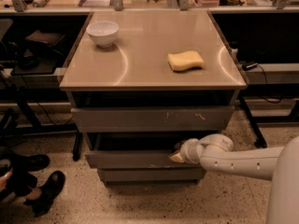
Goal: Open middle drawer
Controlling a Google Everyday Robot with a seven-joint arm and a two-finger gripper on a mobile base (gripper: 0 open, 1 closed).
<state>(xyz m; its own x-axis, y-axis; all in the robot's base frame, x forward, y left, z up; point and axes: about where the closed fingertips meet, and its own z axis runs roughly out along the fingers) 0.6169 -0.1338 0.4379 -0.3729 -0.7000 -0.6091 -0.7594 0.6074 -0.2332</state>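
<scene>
The gripper point(176, 157) rests against the front of the cabinet point(140, 55), at the right end of the top edge of the middle drawer point(131, 159). Whether it is open or closed cannot be told. The drawer, second of three down the cabinet, stretches left from the gripper, its long axis level across the cabinet's face. Opening it probably means pulling straight out from the cabinet. A bowl point(103, 32) and a sponge point(185, 60) sit on the cabinet's top.

The one camera stands in front of the cabinet point(145, 64), raised and fairly near, tilted down on its top and three drawer fronts. The arm point(243, 162) enters at lower right, its gripper point(177, 157) against the middle drawer point(126, 159) front.
</scene>
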